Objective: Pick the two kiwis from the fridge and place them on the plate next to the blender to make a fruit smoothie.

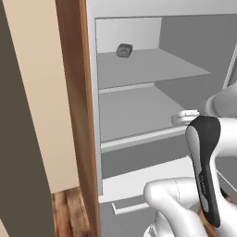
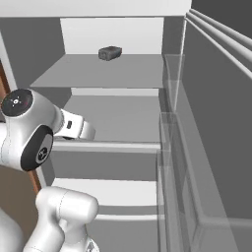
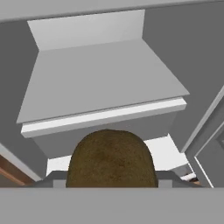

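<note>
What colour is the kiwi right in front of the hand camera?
The kiwi is dull mottled brown, seen best in the hand view.

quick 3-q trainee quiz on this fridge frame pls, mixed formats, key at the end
1. True or false: the grey angular lump sits on the upper shelf of the fridge.
2. In the hand view, what is the brown rounded thing between the tips of the claw? A) kiwi B) plate C) blender
3. Fill in: the shelf straight ahead of the hand, the middle shelf, looks ____.

Key
1. True; it is near the back wall.
2. A, the kiwi, close against the camera, apparently gripped.
3. Bare.
</note>
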Controlling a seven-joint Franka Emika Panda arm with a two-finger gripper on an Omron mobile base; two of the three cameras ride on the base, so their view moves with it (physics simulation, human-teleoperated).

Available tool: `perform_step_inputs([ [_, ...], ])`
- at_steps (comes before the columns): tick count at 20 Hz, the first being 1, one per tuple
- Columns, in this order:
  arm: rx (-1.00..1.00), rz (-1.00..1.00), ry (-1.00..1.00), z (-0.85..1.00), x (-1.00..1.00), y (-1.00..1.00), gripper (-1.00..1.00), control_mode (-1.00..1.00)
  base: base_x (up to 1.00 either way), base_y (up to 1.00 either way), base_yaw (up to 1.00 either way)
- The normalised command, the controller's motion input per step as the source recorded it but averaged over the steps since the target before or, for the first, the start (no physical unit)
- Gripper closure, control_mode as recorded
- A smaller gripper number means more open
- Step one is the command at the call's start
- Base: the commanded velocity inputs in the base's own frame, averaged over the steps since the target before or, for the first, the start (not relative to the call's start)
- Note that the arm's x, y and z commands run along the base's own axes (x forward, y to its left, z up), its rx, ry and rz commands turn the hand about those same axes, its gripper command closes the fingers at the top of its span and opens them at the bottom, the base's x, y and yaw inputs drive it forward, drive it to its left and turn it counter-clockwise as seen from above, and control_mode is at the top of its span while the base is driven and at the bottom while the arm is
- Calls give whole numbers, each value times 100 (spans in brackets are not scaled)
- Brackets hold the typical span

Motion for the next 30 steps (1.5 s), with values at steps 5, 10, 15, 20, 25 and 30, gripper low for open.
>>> perform_step_inputs([
  [5, 0, 0, 1, 0, -31, 0, 100, -100, 0, 0, 0],
  [10, 0, 0, 0, 0, 0, 0, 100, 100, -26, -7, 1],
  [15, 0, 0, 0, 0, 0, 0, 100, 100, -82, -23, 8],
  [20, 0, 0, 0, 0, 0, 0, 100, 100, -91, -7, 38],
  [25, 0, 0, 0, 0, 0, 0, 100, 100, -83, 0, 76],
  [30, 0, 0, 0, 0, 0, 0, 100, 100, -72, 0, 94],
])
